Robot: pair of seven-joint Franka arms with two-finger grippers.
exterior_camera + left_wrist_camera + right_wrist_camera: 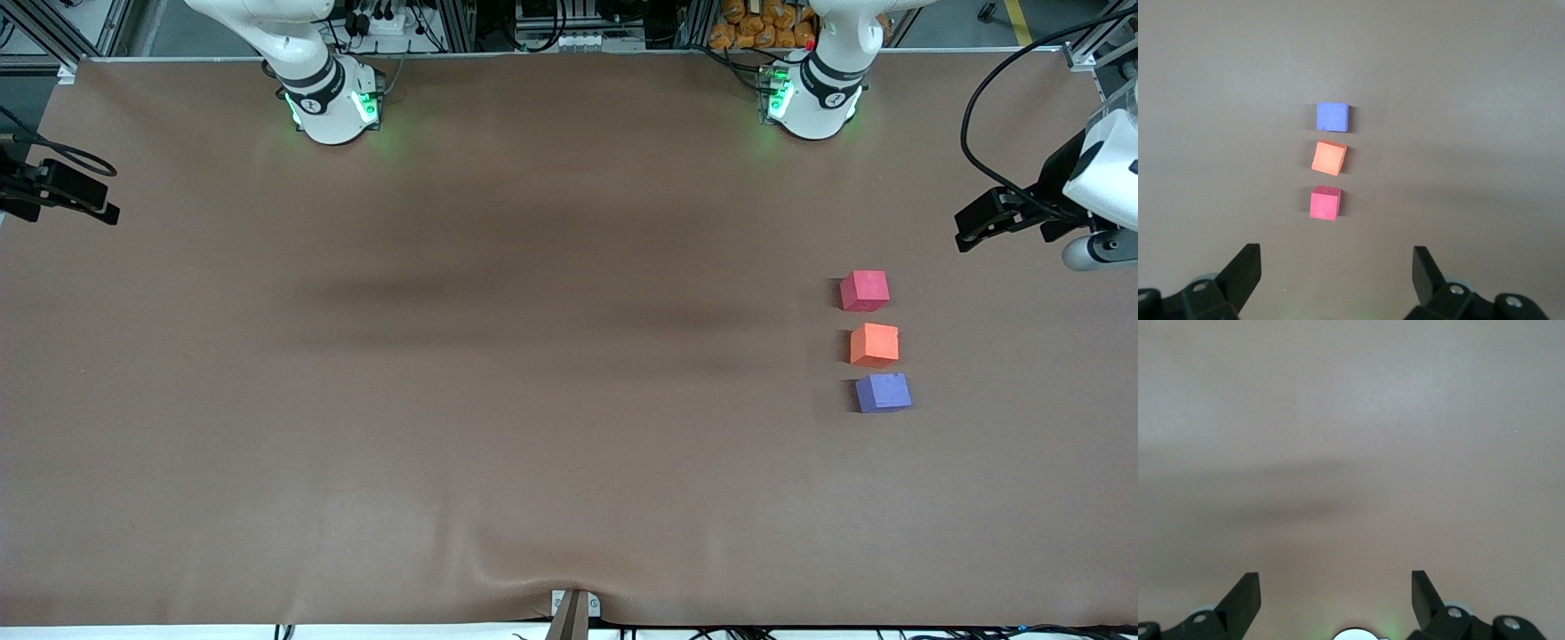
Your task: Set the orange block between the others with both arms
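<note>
The orange block (874,345) (1329,158) rests on the brown table toward the left arm's end, slightly turned, in a short row with the others. The pinkish-red cube (864,291) (1325,203) lies farther from the front camera, the purple-blue cube (883,392) (1332,116) nearer, with small gaps between them. My left gripper (967,231) (1336,267) hangs open and empty above the table's edge at that end, apart from the cubes. My right gripper (105,209) (1336,587) waits open and empty over the table's edge at the right arm's end.
Brown cloth (498,356) covers the whole table, with a wrinkle and a small bracket (573,612) at its front edge. The two green-lit arm bases (333,102) (813,98) stand along the back edge. A black cable (978,116) loops near the left arm.
</note>
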